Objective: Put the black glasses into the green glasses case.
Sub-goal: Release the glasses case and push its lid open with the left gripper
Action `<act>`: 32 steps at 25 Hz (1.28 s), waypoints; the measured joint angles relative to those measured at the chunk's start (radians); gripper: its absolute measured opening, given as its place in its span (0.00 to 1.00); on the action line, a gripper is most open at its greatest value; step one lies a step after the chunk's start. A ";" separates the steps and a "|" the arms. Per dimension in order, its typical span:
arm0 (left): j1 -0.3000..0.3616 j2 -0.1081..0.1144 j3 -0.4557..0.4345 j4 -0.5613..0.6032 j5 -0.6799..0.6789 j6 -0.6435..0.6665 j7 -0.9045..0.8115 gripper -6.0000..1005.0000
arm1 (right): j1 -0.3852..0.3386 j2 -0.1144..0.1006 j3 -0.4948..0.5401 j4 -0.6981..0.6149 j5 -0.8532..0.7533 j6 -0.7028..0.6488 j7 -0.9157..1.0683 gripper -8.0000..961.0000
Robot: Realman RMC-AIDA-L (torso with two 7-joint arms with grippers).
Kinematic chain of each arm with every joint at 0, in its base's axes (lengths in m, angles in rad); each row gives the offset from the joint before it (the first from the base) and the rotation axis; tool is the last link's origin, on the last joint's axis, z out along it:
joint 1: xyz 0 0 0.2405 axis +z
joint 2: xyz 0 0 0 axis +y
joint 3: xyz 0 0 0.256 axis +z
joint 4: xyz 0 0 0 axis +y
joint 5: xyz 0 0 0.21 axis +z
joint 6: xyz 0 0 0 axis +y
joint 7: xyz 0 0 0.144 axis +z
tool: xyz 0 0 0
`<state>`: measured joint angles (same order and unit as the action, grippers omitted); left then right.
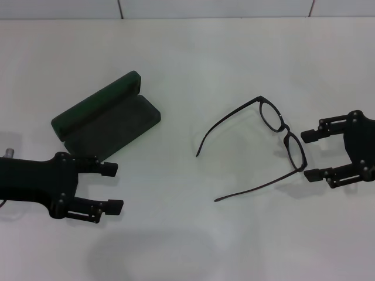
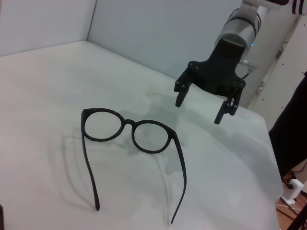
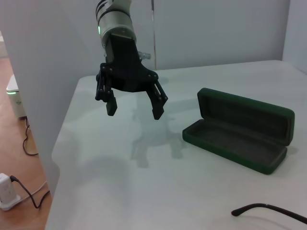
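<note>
From the head camera I see the green glasses case [image 1: 108, 117] lying open toward the white table's [image 1: 193, 52] left side, the black glasses [image 1: 266, 143] unfolded toward its right edge. My left gripper [image 1: 111, 187], fingers apart, hovers just before the case; my right gripper [image 1: 312, 155], also spread, sits beside the lenses. The left wrist camera shows the glasses [image 2: 129, 139] with the right gripper [image 2: 201, 109] above the table beyond them. The right wrist camera shows the open case [image 3: 240, 129] and the left gripper [image 3: 134, 109] aloft.

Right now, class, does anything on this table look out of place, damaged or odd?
Nothing stands out. The green glasses case lies open and empty, the black glasses sit unfolded and intact on the table, apart from it. The left gripper and right gripper are open, holding nothing.
</note>
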<state>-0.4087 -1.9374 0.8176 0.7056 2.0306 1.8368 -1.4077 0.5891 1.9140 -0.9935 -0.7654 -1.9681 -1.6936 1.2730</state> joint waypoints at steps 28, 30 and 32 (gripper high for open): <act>-0.090 -0.020 -0.130 0.382 0.071 -0.118 -0.458 0.85 | -0.002 0.004 -0.002 0.004 -0.002 -0.005 0.002 0.75; -0.128 -0.022 -0.115 0.433 0.158 -0.135 -0.511 0.85 | -0.002 0.006 -0.003 0.004 -0.003 -0.010 0.002 0.75; -0.189 -0.024 -0.094 0.461 0.276 -0.147 -0.563 0.85 | -0.002 0.007 -0.003 0.005 -0.003 -0.013 0.002 0.75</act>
<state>-0.5979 -1.9611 0.7240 1.1670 2.3062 1.6902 -1.9711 0.5874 1.9205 -0.9966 -0.7609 -1.9711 -1.7070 1.2748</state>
